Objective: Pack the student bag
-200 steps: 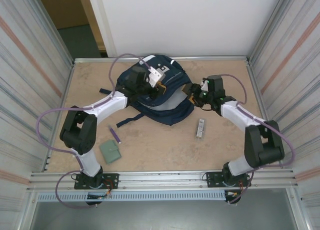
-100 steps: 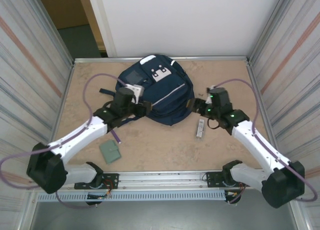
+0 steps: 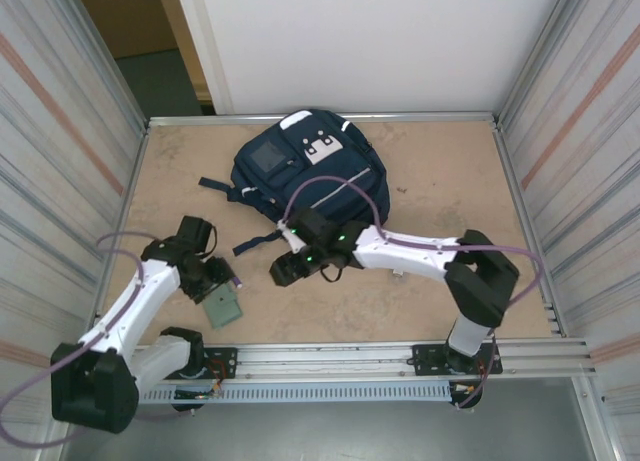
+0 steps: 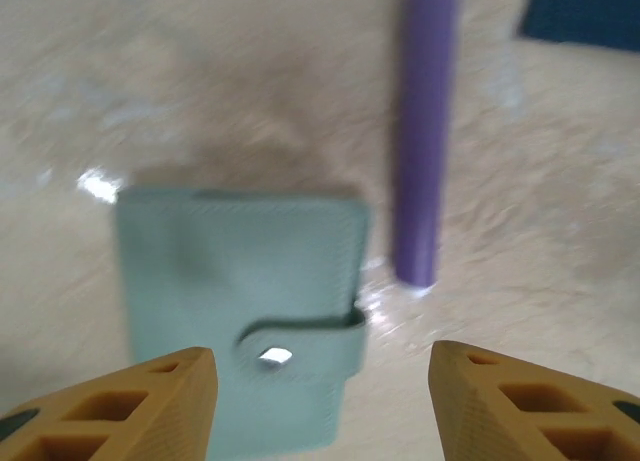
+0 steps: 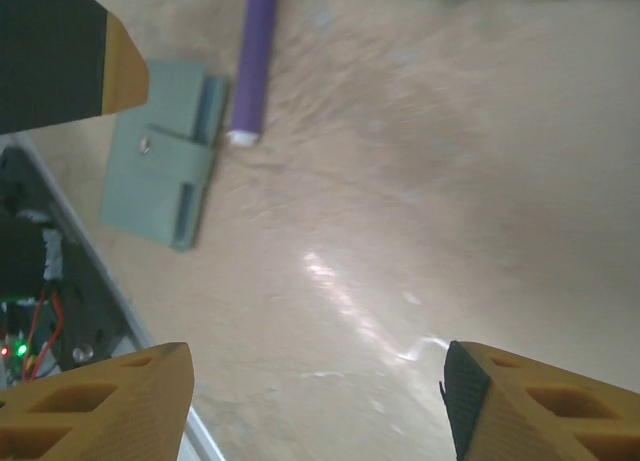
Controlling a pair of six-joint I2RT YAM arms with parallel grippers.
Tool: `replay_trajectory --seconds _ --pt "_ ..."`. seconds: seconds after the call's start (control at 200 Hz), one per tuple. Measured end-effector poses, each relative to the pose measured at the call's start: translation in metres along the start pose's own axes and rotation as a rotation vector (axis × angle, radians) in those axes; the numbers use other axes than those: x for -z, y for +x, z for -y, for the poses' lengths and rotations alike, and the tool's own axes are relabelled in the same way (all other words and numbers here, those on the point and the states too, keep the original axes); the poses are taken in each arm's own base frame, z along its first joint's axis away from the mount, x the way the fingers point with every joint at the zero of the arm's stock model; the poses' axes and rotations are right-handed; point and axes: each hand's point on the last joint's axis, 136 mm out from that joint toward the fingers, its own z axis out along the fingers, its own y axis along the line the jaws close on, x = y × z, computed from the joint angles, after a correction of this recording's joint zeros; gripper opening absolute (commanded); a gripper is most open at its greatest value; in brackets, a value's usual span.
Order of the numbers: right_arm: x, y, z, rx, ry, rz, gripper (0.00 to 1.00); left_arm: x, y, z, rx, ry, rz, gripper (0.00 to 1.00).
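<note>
**Backpack flat at the far side; both claws held apart near the left front.**

The speckled tan table [image 3: 440, 181] is taken in from above. The navy fabric backpack [image 3: 330, 176] is laid flat at the table's far middle, with pale patches and a thin stripe on its front and a dark strap trailing toward the near side. Well apart from it, a sage-green wallet [image 4: 240, 281] reads as a plain square from overhead, while its rounded snap tab is picked out by the wrist cameras. Just beside it a smooth, straight purple pen [image 4: 425, 131] is lying. The left claw [image 4: 320, 353] is held apart just over the wallet, with nothing pinched. The right claw [image 5: 318, 356], apart and empty too, is shown over bare table.
</note>
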Motion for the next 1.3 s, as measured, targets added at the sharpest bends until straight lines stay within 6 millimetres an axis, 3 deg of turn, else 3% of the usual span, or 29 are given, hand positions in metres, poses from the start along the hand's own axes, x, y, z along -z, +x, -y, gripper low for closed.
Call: replay_trajectory --seconds 0.125,0.261,0.516,0.722,0.977,1.173,1.298 --pt "-0.023 -0.001 -0.02 0.054 -0.032 -0.029 0.64 0.006 0.012 -0.017 0.102 -0.033 -0.001 0.55" --pt "-0.034 -0.014 -0.024 0.064 -0.037 -0.019 0.64 -0.006 0.019 -0.029 0.161 -0.088 -0.033 0.54" --pt "-0.037 -0.017 -0.024 0.061 -0.038 -0.015 0.64 -0.033 0.021 -0.023 0.158 -0.071 -0.076 0.47" --pt "-0.041 -0.013 -0.009 -0.01 -0.039 -0.02 0.61 -0.037 0.042 0.021 -0.037 0.061 -0.106 0.47" --pt "-0.039 0.02 0.079 -0.309 0.035 -0.069 0.6 -0.044 0.073 0.093 -0.199 0.219 -0.188 0.48" --pt "-0.019 0.025 0.077 -0.352 0.011 -0.052 0.62 -0.025 0.069 0.132 -0.247 0.326 -0.157 0.5" --pt "-0.016 0.032 0.069 -0.389 -0.021 -0.07 0.63 -0.007 0.043 0.125 -0.2 0.362 -0.117 0.46"
